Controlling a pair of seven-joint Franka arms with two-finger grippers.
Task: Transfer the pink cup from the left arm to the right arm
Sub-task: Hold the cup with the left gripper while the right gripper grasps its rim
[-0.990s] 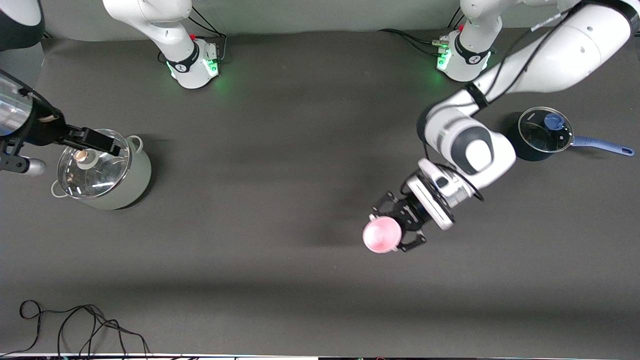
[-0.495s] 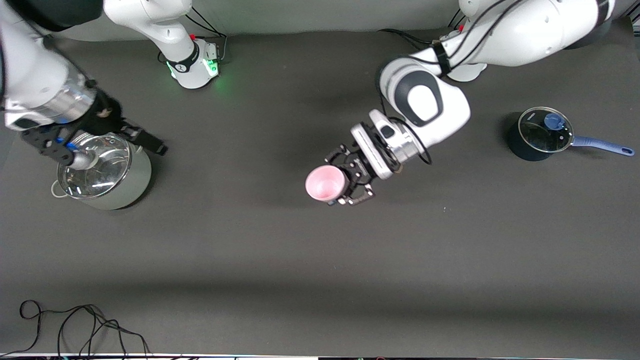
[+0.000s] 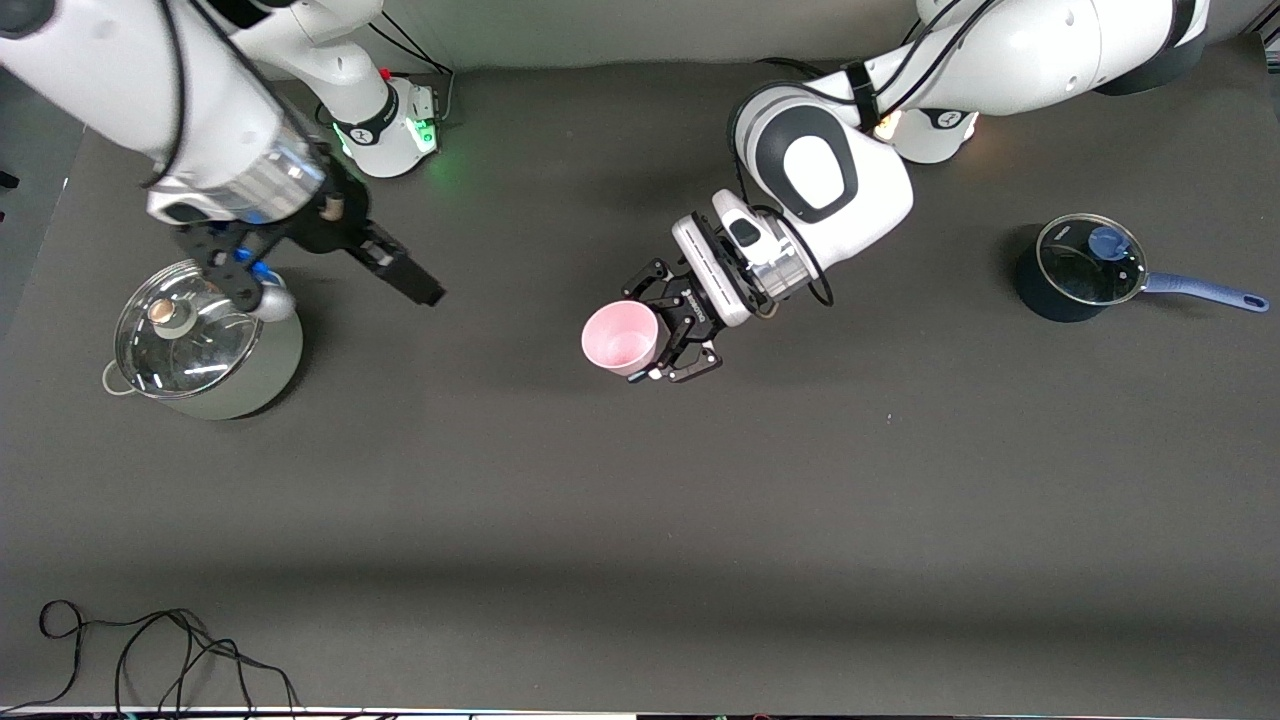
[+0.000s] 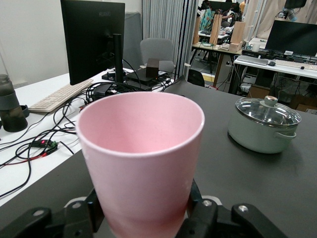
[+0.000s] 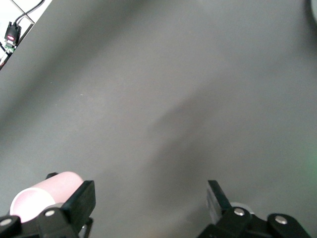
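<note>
The pink cup (image 3: 621, 338) is a small pale-pink tumbler, held in the air over the middle of the table with its mouth turned toward the right arm's end. My left gripper (image 3: 668, 342) is shut on its lower part; in the left wrist view the pink cup (image 4: 143, 153) fills the space between the black fingers (image 4: 204, 218). My right gripper (image 3: 335, 290) hangs open over the table beside the pale pot, with nothing between its fingers. In the right wrist view the right gripper (image 5: 148, 198) faces bare table, and the pink cup (image 5: 34, 196) shows past one finger.
A pale green pot with a glass lid (image 3: 200, 340) stands toward the right arm's end, also seen as the pot (image 4: 265, 124). A dark blue saucepan with a glass lid (image 3: 1080, 265) stands toward the left arm's end. A loose black cable (image 3: 150, 650) lies near the front camera's edge.
My left arm has carried the cup from nearer the saucepan to over the table's middle. My right gripper has left the pot's lid and swung toward the middle, still open.
</note>
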